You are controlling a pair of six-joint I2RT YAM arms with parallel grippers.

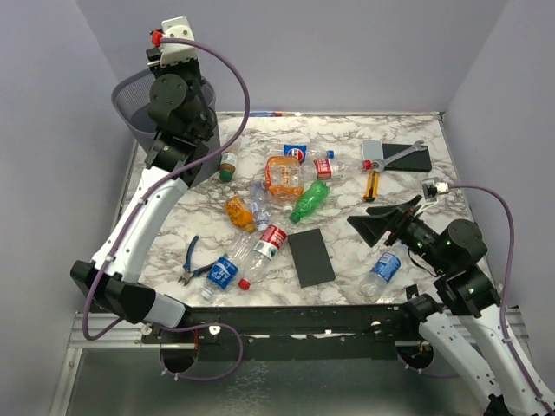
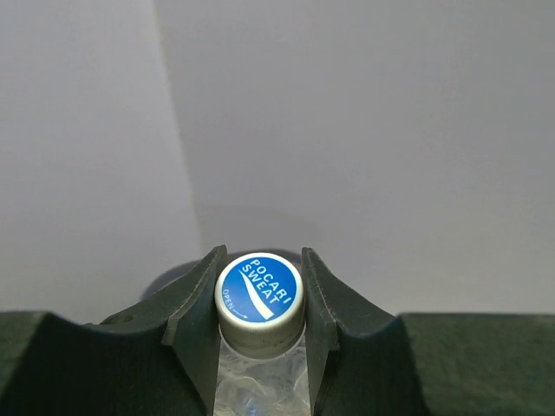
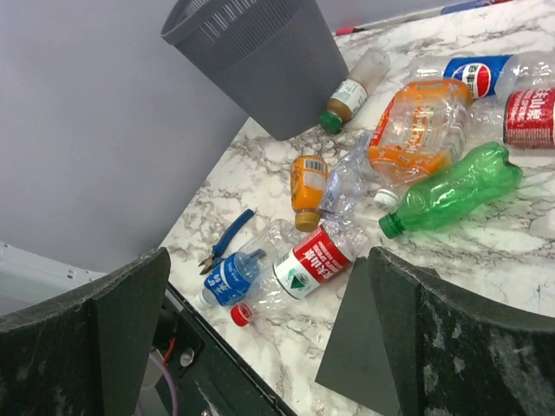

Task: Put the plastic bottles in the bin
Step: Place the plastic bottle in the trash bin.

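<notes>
Clear plastic bottle (image 2: pixel 260 336), blue-capped: neck pinched by left gripper (image 2: pixel 260 270), long axis across its fingers, raised at tall grey mesh bin (image 1: pixel 130 100), eleven o'clock; right gripper (image 3: pixel 270 347) agape, empty.

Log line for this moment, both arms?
left gripper: shut on Pocari Sweat bottle, raised near bin | right gripper: open, empty | other bottles: on table

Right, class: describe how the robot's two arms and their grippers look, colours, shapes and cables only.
Both arms, left arm and right arm, have white links with bulky black joints. A mauve cable runs along each. The left gripper and right gripper have dark, wedge-shaped fingers. A white camera housing sits on the left wrist.
</notes>
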